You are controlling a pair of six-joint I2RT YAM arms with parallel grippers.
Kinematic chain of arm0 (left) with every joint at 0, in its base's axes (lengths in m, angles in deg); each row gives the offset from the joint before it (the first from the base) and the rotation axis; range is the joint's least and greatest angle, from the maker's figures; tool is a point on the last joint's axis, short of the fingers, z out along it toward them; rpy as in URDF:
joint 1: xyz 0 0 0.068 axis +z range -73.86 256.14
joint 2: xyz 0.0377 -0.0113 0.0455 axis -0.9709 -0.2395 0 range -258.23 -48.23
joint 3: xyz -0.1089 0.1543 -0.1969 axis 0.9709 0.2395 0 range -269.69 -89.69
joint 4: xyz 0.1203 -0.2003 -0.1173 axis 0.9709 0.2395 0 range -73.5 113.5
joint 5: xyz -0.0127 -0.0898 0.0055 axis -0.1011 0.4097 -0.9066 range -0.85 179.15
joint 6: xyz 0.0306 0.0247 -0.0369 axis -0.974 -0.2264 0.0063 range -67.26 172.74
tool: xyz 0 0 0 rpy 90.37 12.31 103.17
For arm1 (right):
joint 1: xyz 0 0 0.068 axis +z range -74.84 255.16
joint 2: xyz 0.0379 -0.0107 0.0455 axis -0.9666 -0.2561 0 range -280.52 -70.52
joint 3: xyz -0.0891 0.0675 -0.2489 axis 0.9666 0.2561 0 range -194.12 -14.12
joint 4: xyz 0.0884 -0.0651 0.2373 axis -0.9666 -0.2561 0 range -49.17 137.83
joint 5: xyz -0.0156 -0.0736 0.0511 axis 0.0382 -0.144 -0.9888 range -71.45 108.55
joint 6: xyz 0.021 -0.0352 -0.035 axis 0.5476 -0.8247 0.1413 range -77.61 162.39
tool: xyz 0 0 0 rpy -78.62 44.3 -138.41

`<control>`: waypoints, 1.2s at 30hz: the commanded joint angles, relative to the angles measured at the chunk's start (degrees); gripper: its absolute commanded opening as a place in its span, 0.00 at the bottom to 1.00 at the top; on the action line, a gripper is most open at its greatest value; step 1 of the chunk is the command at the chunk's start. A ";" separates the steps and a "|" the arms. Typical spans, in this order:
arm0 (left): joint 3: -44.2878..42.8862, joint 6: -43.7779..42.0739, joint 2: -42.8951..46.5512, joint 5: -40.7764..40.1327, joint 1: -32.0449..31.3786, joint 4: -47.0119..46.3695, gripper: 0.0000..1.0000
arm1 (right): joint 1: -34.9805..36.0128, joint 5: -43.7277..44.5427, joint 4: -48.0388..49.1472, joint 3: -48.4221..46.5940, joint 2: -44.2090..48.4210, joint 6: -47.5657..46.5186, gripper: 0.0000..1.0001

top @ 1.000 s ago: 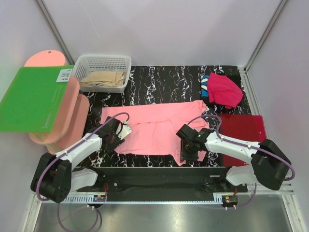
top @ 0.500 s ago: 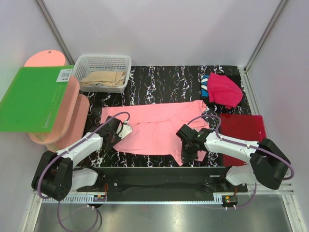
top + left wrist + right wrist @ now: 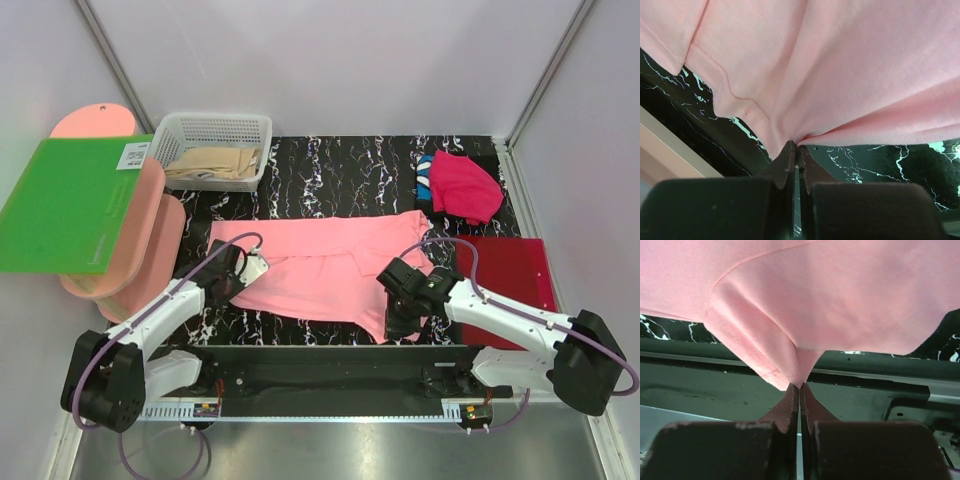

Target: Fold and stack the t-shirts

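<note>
Both clamped on pink tee (image 3: pixel 320 265) (L gripper (image 3: pixel 795 147), R gripper (image 3: pixel 799 386)); basket (image 3: pixel 215 118) holds beige cloth (image 3: pixel 215 163).

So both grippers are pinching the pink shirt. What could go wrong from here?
The left gripper and right gripper each hold only a small pinch of the pink shirt, so it might slip free when lifted. Its far corner lies near the magenta shirt, which a pull could disturb.

The left gripper (image 3: pixel 795 149) and the right gripper (image 3: pixel 800 388) have their jaws pressed together, with both arms stretched forward and low. Each one pinches an edge of the pink t-shirt (image 3: pixel 320 265) right at the jaw tips.
</note>
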 commanded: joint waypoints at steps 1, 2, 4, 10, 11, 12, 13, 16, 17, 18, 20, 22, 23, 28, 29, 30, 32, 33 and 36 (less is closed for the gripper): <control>-1.18 -1.56 2.02 -0.64 0.42 1.63 0.00 | 0.58 -1.21 -4.02 -1.52 1.79 0.81 0.00; -1.18 -1.64 2.37 -0.46 0.42 2.07 0.00 | 0.50 -1.39 -4.63 -1.44 2.23 0.73 0.00; -1.53 -1.91 3.51 -0.11 0.42 3.65 0.00 | 0.67 -1.83 -5.34 -1.52 3.02 0.81 0.00; -3.46 -2.96 6.42 3.05 0.42 10.77 0.03 | 0.76 -2.18 -9.72 -3.54 6.18 1.08 0.00; -3.73 -3.05 6.77 3.40 0.42 11.39 0.03 | 0.76 -1.92 -10.26 -4.24 6.71 1.08 0.00; -4.34 -3.49 7.55 3.58 0.42 12.35 0.03 | 0.76 -1.22 -10.78 -5.81 6.80 1.08 0.00; -4.87 -3.75 7.74 4.10 0.42 12.80 0.03 | 0.76 -0.86 -11.57 -6.61 6.89 0.99 0.00; -7.42 -4.46 7.30 4.72 0.42 14.82 0.05 | 0.76 0.37 -12.19 -9.78 6.63 0.82 0.00; -8.03 -4.54 6.60 4.72 0.42 15.26 0.06 | 0.67 0.54 -12.37 -10.48 6.02 0.64 0.00; -9.26 -5.07 6.33 4.81 0.42 16.13 0.07 | 0.76 0.72 -12.46 -11.53 5.75 0.46 0.00; -10.32 -5.86 5.28 4.81 0.42 16.84 0.08 | 0.76 1.16 -12.63 -12.50 5.05 -0.23 0.00; -11.46 -6.39 4.58 4.46 0.42 17.02 0.09 | 0.67 2.48 -12.98 -13.82 4.52 -0.76 0.00; -11.90 -7.17 3.62 4.46 0.42 17.11 0.09 | 0.67 2.48 -13.07 -14.35 3.65 -2.07 0.00; -15.86 -9.03 -1.39 3.24 0.50 16.06 0.09 | 0.06 8.89 -14.48 -20.50 -2.23 -5.33 0.00; -16.65 -9.55 -3.49 3.14 0.50 15.71 0.09 | -0.38 10.03 -14.39 -21.29 -3.21 -6.56 0.00; -18.05 -9.73 -4.56 2.97 0.59 15.53 0.09 | -1.69 10.47 -14.39 -22.69 -4.00 -7.18 0.00; -19.37 -10.25 -7.53 2.70 0.68 15.09 0.09 | -3.98 10.31 -13.69 -23.84 -6.37 -9.80 0.00; -20.60 -10.52 -8.51 2.62 0.94 14.65 0.09 | -5.29 10.04 -13.34 -24.63 -6.99 -10.52 0.00; -22.62 -11.40 -12.38 1.83 1.38 13.42 0.09 | -10.57 8.72 -10.62 -25.78 -8.84 -13.51 0.00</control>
